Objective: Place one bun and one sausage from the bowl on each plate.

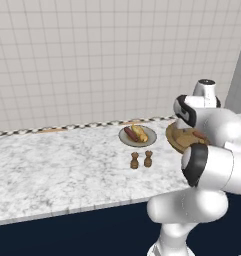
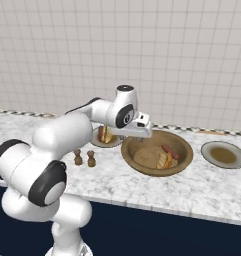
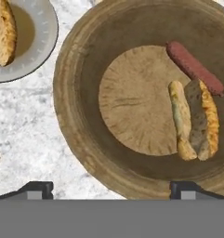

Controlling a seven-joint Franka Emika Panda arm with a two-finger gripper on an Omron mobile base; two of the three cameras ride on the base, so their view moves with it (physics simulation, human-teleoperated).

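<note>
A marble counter (image 2: 202, 192) is seen against a tiled wall, and the things on it are described from left to right as in the right base view. Two small wooden shakers (image 2: 85, 158) are set near the front. Behind them, the left plate (image 2: 96, 142) is already filled with a bun and a sausage. Next comes the wide wooden bowl (image 2: 157, 152), in which one sausage (image 3: 194, 67) and what appear to be split bun pieces (image 3: 195, 119) are left, touching each other on its right side. At the far right, the second plate (image 2: 225, 154) is seen bare.

The gripper (image 3: 111, 188) is held over the bowl's near-left rim, its fingertips (image 3: 36, 189) set wide apart with nothing between them.

The first serving is judged done, and the second is in hand. The next move calls for a shift right over the remaining food, then a descent and a firm closing on one piece.
</note>
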